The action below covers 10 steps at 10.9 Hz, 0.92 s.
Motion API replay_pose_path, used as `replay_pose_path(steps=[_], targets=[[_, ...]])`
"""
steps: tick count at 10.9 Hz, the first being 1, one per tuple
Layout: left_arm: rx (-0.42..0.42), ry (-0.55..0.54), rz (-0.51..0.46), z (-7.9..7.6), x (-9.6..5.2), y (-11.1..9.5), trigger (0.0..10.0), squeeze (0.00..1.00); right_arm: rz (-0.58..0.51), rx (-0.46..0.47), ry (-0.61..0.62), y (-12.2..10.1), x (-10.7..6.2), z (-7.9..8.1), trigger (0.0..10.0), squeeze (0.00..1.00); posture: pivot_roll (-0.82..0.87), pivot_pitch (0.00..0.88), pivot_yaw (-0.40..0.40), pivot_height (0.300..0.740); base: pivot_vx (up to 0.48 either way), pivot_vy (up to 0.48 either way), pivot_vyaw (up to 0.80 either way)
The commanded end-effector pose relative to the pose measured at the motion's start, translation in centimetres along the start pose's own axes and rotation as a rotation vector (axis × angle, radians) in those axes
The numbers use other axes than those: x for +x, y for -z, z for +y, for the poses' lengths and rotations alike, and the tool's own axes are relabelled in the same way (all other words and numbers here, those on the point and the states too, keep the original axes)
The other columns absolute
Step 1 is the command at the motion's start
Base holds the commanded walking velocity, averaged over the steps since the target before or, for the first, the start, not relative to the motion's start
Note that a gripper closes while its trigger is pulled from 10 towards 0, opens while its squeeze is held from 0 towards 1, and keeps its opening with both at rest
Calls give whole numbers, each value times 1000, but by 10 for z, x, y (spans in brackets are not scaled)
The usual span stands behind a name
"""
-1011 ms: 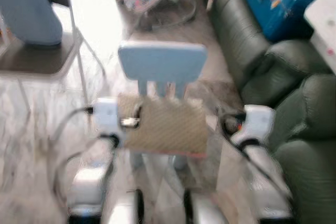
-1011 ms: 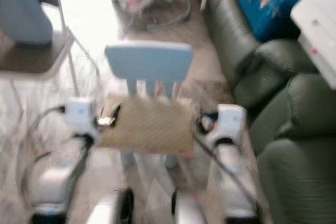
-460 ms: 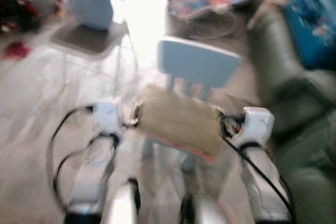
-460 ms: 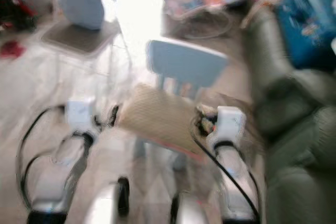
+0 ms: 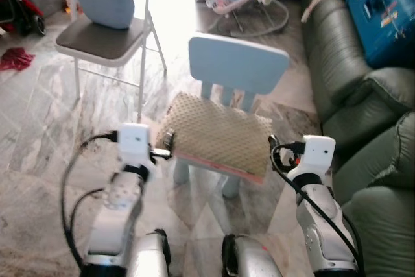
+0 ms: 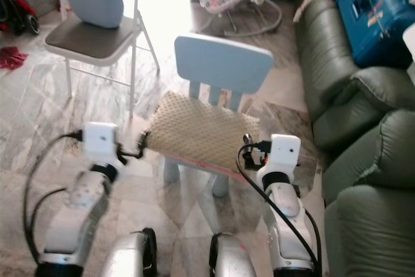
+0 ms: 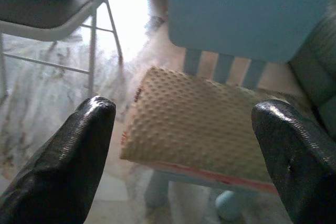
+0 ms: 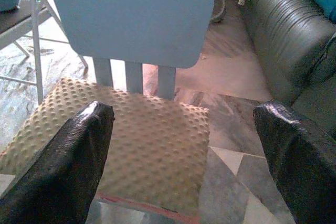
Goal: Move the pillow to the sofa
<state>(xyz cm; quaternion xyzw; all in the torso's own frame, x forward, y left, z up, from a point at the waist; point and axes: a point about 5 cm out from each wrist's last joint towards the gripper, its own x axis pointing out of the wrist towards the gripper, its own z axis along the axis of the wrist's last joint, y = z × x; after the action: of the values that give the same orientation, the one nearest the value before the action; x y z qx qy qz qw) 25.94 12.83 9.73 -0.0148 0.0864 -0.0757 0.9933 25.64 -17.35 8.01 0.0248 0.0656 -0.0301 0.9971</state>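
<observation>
Marble floor, green sofa [image 5: 350, 95] at right: a dimpled tan pillow [image 5: 217, 134] lies on a small blue chair [image 5: 237, 69], flanked by the left gripper [image 7: 184, 150] and right gripper [image 8: 184, 156], both wide open and empty. Likely soft and light, it seems best squeezed at its side edges.

You see the pillow [image 5: 219, 134] in tan cloth, matt, with a raised dotted nap. It lies on a small chair [image 5: 237, 64] of smooth pale-blue plastic. The sofa [image 5: 350, 82] is dark green leather-like upholstery with a soft sheen. The floor [image 5: 39, 134] is glossy veined marble tile. The folding chair [image 5: 104, 38] has shiny metal legs.
</observation>
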Motion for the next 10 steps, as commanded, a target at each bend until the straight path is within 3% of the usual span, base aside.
replay_pose_path(steps=[1, 6, 10], targets=[[7, -1, 0, 2, -2, 0, 10000, 0, 7, 0, 15, 0, -1, -2, 10000, 0, -20, 210, -43, 740, 334, 0, 0], [6, 2, 1, 2, -2, 0, 10000, 0, 7, 3, 14, 1, -1, -2, 10000, 0, -21, 213, -44, 740, 359, 0, 0], [5, 1, 10, 1, -1, 1, 10000, 0, 10, 3, 16, 1, -1, -2, 10000, 0, -22, 213, -43, 740, 336, 0, -358]])
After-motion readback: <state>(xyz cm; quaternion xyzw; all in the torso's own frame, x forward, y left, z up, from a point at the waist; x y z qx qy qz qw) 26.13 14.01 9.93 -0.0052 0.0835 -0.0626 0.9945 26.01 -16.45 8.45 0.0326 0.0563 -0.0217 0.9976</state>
